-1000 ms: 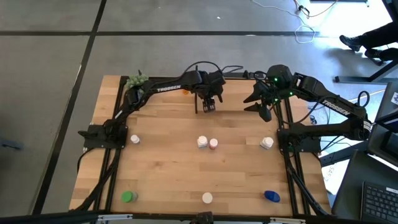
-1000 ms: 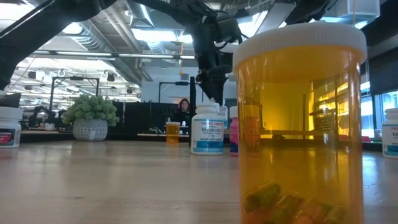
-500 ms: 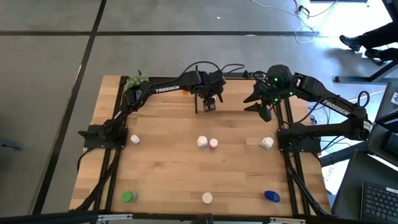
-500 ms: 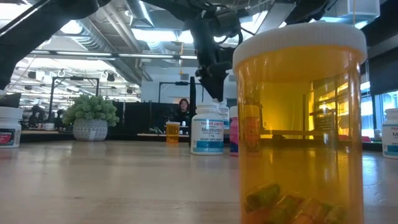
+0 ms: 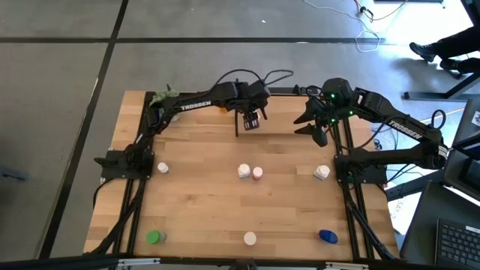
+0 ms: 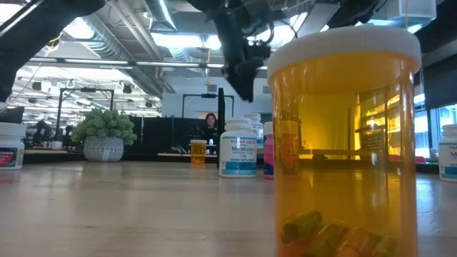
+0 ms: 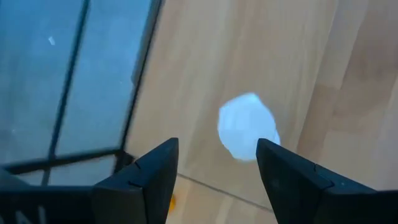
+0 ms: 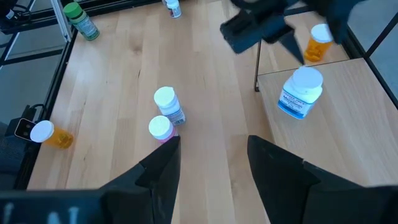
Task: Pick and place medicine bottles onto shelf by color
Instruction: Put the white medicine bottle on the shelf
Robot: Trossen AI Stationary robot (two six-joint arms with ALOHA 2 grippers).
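My left gripper [image 7: 217, 146] hangs open above the shelf [image 8: 339, 106] at the table's far edge. Straight under it a white medicine bottle [image 7: 247, 126] stands on its base on the shelf board, clear of the fingers. The right wrist view shows the same white bottle [image 8: 300, 92], and an orange one [image 8: 319, 41] standing behind it on the table. My right gripper [image 8: 212, 142] waits open and holds nothing at the far right [image 5: 315, 131]. More bottles stand on the table: a white one [image 5: 244, 172] beside a pink one [image 5: 257, 173], a green one [image 5: 154, 238] and a blue one [image 5: 327, 237].
Further white bottles stand at the table's left [image 5: 163, 168] and right [image 5: 322, 172]. A white-capped orange bottle [image 5: 250, 239] is at the near edge, close to the low camera. A green plant [image 5: 163, 97] sits at the far left corner. A thin black shelf post [image 8: 257, 65] rises beside the white bottle.
My left gripper has risen from the white bottle on the shelf and drawn a little toward the far edge, its fingers as wide apart as before. The bottle stays standing on the board.
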